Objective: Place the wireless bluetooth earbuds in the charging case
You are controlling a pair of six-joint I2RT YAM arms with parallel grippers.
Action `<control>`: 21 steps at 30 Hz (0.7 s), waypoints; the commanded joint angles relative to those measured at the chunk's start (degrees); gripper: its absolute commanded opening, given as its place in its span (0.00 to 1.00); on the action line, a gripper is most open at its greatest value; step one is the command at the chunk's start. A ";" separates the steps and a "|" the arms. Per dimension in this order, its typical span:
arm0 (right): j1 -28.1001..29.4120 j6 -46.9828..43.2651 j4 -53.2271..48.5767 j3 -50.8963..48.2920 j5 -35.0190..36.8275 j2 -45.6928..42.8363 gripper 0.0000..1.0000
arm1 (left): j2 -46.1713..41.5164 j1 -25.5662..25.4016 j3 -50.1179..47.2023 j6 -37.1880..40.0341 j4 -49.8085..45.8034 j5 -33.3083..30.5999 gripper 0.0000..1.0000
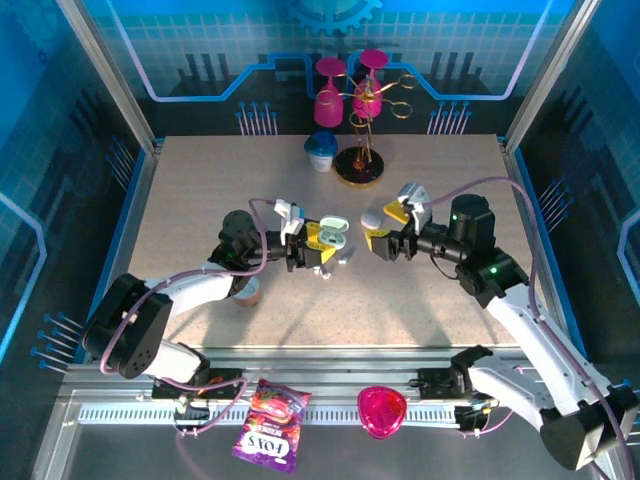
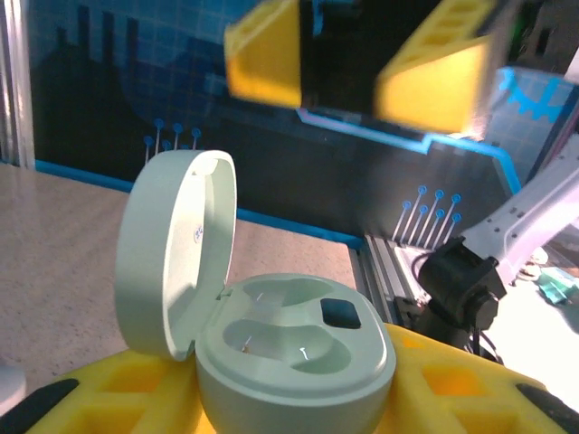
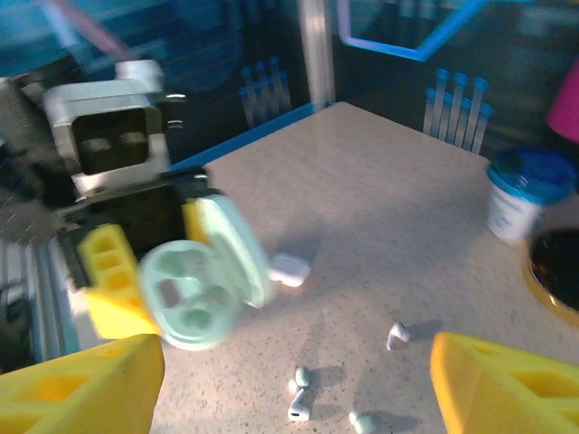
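**Charging case (image 2: pixel 298 362) held in my left tool (image 1: pixel 322 248), earbuds (image 3: pixel 396 335) loose on the bench (image 1: pixel 200 200)**

Closest to my left wrist camera, the pale green charging case sits squeezed between my left tool's yellow fingers (image 2: pixel 118 398). They are closed part-way, onto its rounded base. Its lid (image 2: pixel 176 253) stands hinged open. Two moulded wells face up beside a small dark square (image 2: pixel 339 314). Seen from my right wrist, the case has its open face turned toward my right tool (image 1: pixel 385 228).

Four earbuds, pale and tiny, lie scattered on the bench in the gap between my two tools. None touches the charging case. Two lie close together and the other two a little apart, off to one side. A small white case (image 3: pixel 289 268) rests on the bench just beside the held case's lid.

My right tool hangs to the right of the charging case. Its yellow fingers (image 3: pixel 507 380) are spread wide and hold nothing.

Toward the far edge of the bench stands a blue-lidded white cup (image 1: pixel 321 152). Just right of it is a gold stand (image 1: pixel 358 165) hung with pink glasses (image 1: pixel 330 100). At the near edge, down by my arm bases, lie a purple sweets packet (image 1: pixel 270 425) and a pink heart-shaped piece (image 1: pixel 382 412).
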 commanded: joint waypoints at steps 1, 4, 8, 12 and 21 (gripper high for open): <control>-3.41 12.31 7.20 -3.26 5.43 0.79 0.78 | -1.69 0.47 -1.34 -1.02 6.29 -2.92 0.42; -3.67 17.78 5.12 -4.52 13.44 4.19 0.77 | -3.32 0.60 -2.15 0.25 5.85 -5.03 0.42; -3.26 24.49 -2.44 -2.66 18.24 11.49 0.75 | -5.71 0.58 -2.75 2.21 3.55 -6.39 0.42; -0.16 30.47 -5.16 -1.62 21.79 19.83 0.71 | -7.58 0.60 -3.12 3.26 2.56 -7.23 0.42; 13.50 30.20 -13.03 9.81 39.74 37.66 0.56 | -9.94 0.58 -3.39 3.91 1.06 -6.97 0.42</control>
